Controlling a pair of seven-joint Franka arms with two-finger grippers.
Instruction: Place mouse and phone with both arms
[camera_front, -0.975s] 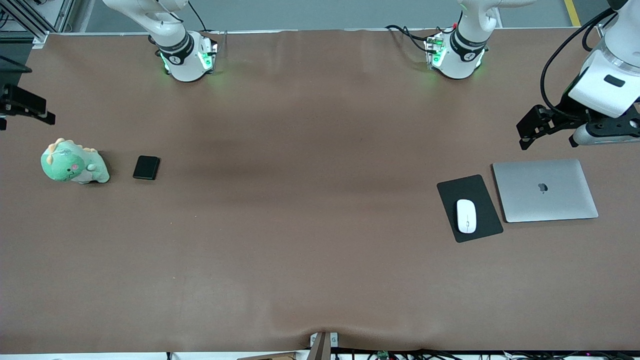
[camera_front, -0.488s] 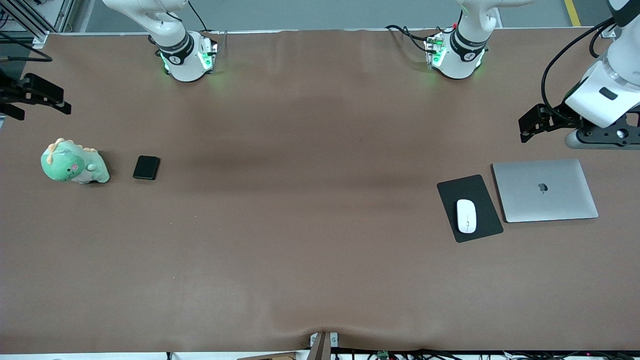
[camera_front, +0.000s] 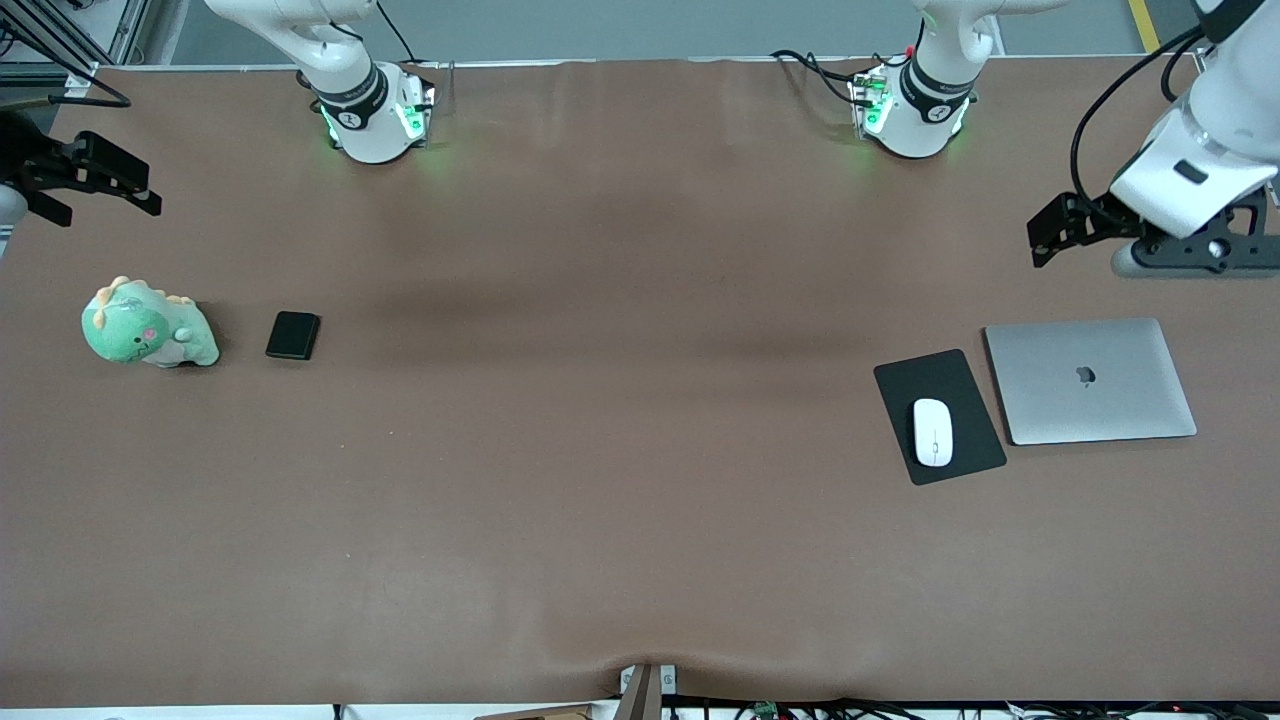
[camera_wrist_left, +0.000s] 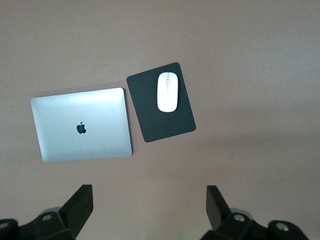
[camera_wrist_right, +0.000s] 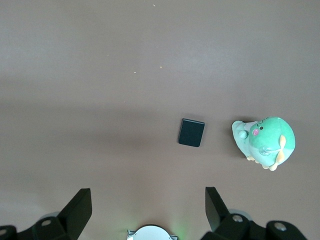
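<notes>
Count: 1 mouse (camera_front: 932, 432), 1 phone (camera_front: 292, 335), 1 pad (camera_front: 964, 388), 1 laptop (camera_front: 1090, 380), 1 plush dino (camera_front: 146, 325), 2 arms.

Mouse: white oval, thin grey line down the middle, lying flat on the black pad at the left arm's end of the counter (camera_front: 620, 450). It sits toward the pad's front-camera end; in the front view the laptop is at its 2 o'clock, lid shut, silver, just beside the pad.

Phone: black matte slab, rounded corners, flat on the counter at the right arm's end. In the front view the dino is at its 9 o'clock, near but apart. Dino is green with orange spikes and a pink cheek.

Left gripper (camera_front: 1050, 232): up in the air over bare counter, at 12 o'clock from the laptop in the front view. Jaws apart, nothing between them; its wrist view shows mouse, pad and laptop below.

Right gripper (camera_front: 115, 180): in the air over the counter's edge, at 12 o'clock from the dino in the front view. Jaws apart, holding nothing; its wrist view shows phone and dino below.
</notes>
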